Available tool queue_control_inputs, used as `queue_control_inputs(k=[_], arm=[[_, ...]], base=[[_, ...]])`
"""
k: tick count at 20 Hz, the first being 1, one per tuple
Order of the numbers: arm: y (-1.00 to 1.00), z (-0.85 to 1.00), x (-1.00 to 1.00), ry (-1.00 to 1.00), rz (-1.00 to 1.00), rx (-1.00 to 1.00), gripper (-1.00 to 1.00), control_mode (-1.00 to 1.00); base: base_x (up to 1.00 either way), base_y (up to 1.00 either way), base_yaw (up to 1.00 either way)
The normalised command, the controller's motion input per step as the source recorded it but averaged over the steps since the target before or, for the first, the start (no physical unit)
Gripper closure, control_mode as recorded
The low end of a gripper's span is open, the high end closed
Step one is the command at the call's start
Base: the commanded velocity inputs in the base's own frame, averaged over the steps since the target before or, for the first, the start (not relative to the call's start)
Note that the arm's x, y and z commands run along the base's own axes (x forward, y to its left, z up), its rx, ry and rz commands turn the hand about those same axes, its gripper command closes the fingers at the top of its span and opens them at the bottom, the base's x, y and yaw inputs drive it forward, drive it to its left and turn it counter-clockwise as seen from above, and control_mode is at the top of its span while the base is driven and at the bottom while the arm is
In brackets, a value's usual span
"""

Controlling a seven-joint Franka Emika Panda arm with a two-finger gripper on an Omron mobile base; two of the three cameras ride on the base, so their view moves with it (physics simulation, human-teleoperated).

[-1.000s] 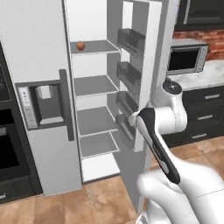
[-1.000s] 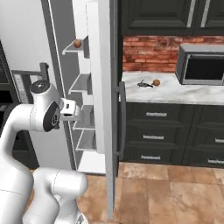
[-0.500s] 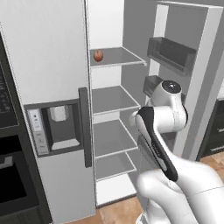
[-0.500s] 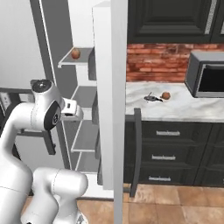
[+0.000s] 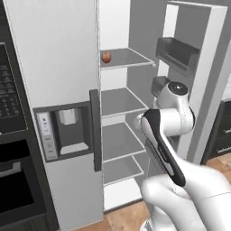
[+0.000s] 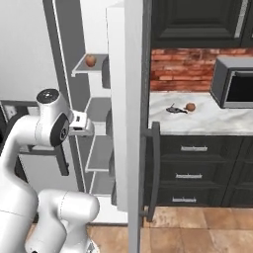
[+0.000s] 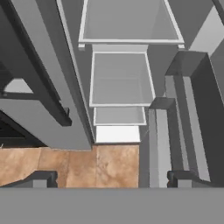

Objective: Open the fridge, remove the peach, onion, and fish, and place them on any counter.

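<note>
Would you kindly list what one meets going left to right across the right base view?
Robot arm → round fruit on the fridge shelf → open fridge door → fish → small round item → microwave.

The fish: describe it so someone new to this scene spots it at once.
Right of the open fridge door, a marbled counter runs under a brick wall. The fish lies there, left of the microwave. It is slender and dark grey, unlike the small round brown item beside it.
</note>
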Motion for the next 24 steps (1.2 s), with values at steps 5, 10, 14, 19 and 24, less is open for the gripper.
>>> queue_control_inputs(k=[5, 10, 14, 19, 24], arm=[[0.0, 0.0, 0.0, 0.0, 0.0, 0.0, -1.0, 1.0], [0.0, 0.0, 0.0, 0.0, 0.0, 0.0, -1.0, 1.0], [0.0, 0.0, 0.0, 0.0, 0.0, 0.0, -1.0, 1.0], [0.0, 0.0, 0.0, 0.0, 0.0, 0.0, -1.0, 1.0], [0.0, 0.0, 0.0, 0.0, 0.0, 0.0, -1.0, 1.0]], base=[[-0.97, 0.0, -0.18], [-0.04, -0.11, -0.19], [-0.25, -0.02, -0.12], [-0.86, 0.37, 0.0], [-0.61, 0.27, 0.0]])
